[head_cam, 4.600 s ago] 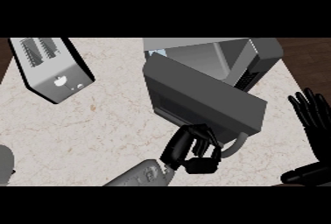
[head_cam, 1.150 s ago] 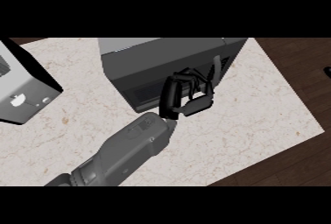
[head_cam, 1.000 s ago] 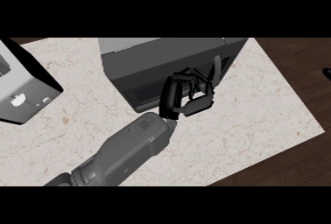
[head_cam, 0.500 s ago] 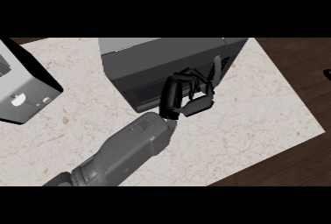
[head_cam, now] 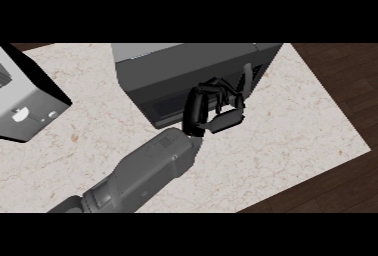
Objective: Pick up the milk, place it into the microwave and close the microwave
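Head view looks steeply down on a pale marbled counter [head_cam: 295,130] with a dark grey microwave [head_cam: 184,70] standing at its far side and a light grey toaster [head_cam: 26,110] at the left edge. One grey forearm comes up from the lower left, and its black hand [head_cam: 210,107] lies against the microwave's front, fingers [head_cam: 225,87] curled and bunched with nothing visibly held between them; which arm this is I cannot tell from the picture, though I take it for the left. The other hand is out of sight. No milk shows anywhere on the counter, so it is probably inside the microwave already, though that cannot be checked. The door looks flush with the body, so the closing step seems at or near its end. Next the hand should draw back clear of the door without catching it.
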